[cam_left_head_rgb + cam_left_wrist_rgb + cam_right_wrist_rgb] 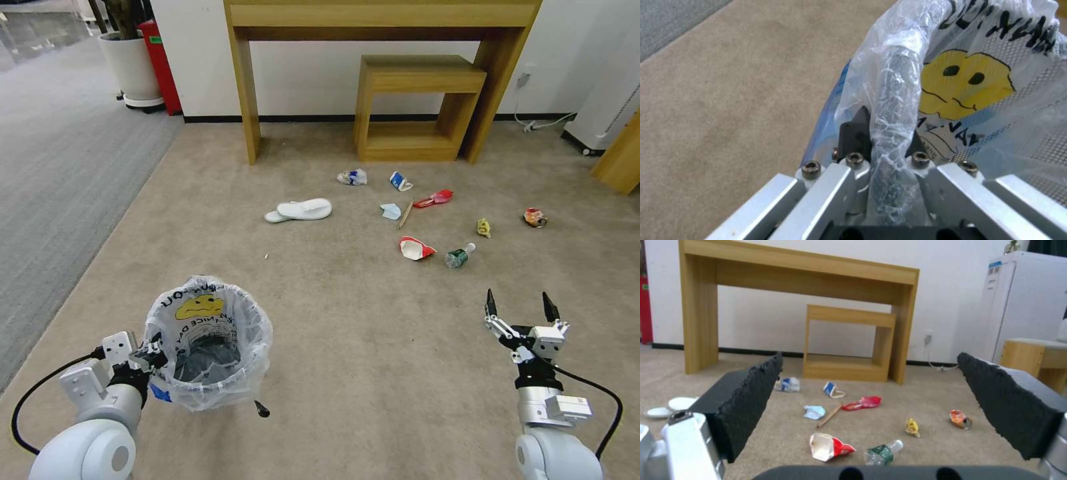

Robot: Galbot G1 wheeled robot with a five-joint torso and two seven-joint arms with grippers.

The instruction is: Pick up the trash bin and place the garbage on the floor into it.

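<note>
Your left gripper (pixel 885 140) is clamped on the rim of the bin (pixel 208 347), one finger outside the wall and one inside, with the liner bag (pixel 978 86) pinched between them; the bin hangs upright just ahead of that wrist, low on your left side. Your right gripper (pixel 520 310) is spread wide and holds nothing, poised above bare carpet (pixel 373 347) on your right. The garbage lies ahead of the right gripper: the cup (pixel 829 446) and bottle (pixel 882 451) nearest, then the yellow wrapper (pixel 912 426), can (pixel 961 418), stick (pixel 830 415), mask (pixel 814 411) and red wrapper (pixel 862 402), with the carton (pixel 833 390) farther off and the slippers (pixel 300 210) well away toward the left. Judged status: bin pickup appears complete; collection not begun. Your next move calls for closing on the litter, lowering the right gripper over the nearest piece, likely the cup or bottle, and keeping the bin level and within reach for the drop.
</note>
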